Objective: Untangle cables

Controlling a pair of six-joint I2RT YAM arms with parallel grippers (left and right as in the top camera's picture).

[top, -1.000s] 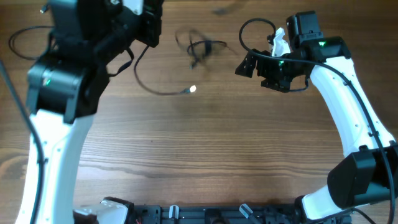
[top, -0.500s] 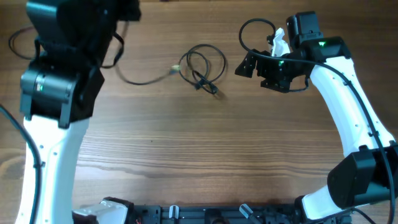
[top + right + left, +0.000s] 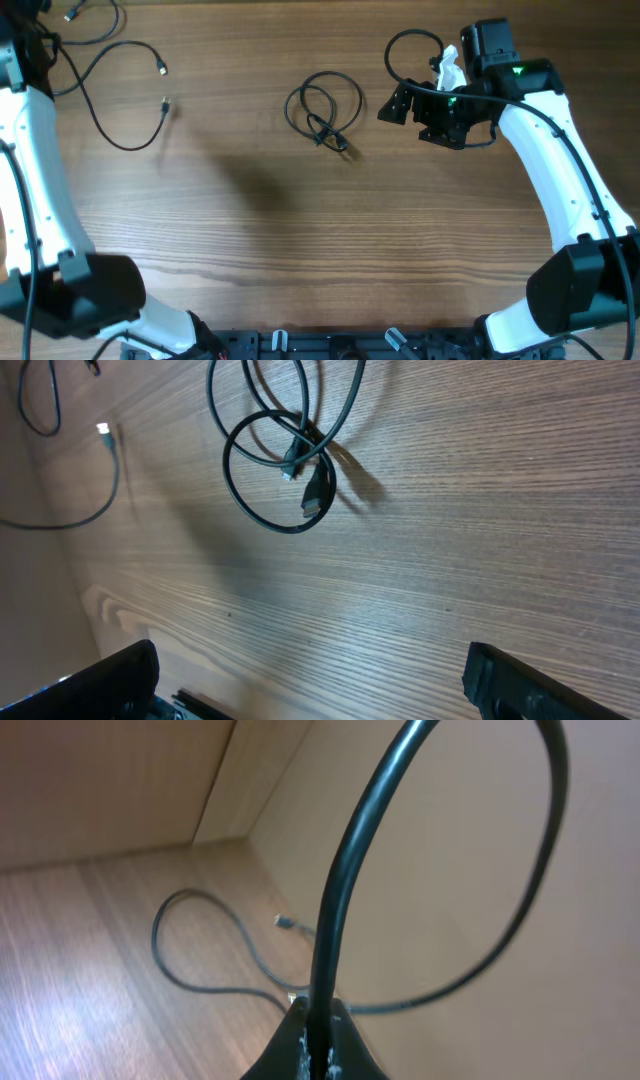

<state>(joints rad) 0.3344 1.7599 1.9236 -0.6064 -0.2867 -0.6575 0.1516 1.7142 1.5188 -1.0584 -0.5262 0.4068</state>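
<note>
A small coil of thin black cable [image 3: 322,110] lies on the wooden table at centre back; it also shows in the right wrist view [image 3: 290,460]. Loose wavy strands [image 3: 125,145] with silvery plug ends [image 3: 165,103] lie at the back left. My left gripper [image 3: 318,1055] is shut on one black cable [image 3: 340,890] that rises from the jaws and loops above them. In the overhead view it is out of frame at the top left. My right gripper [image 3: 415,115] is wide open and empty, right of the coil; its fingers [image 3: 120,680] stand far apart.
A thicker black arm cable [image 3: 405,45] loops behind the right gripper. The left arm's white link [image 3: 35,170] runs down the left edge. A light wall panel [image 3: 450,870] stands close to the left gripper. Arm bases [image 3: 330,345] line the front edge.
My left arm has swung from the table's back centre to the far left, drawing one strand out of the tangle with it. The coil has settled at centre. The right arm has not moved.
</note>
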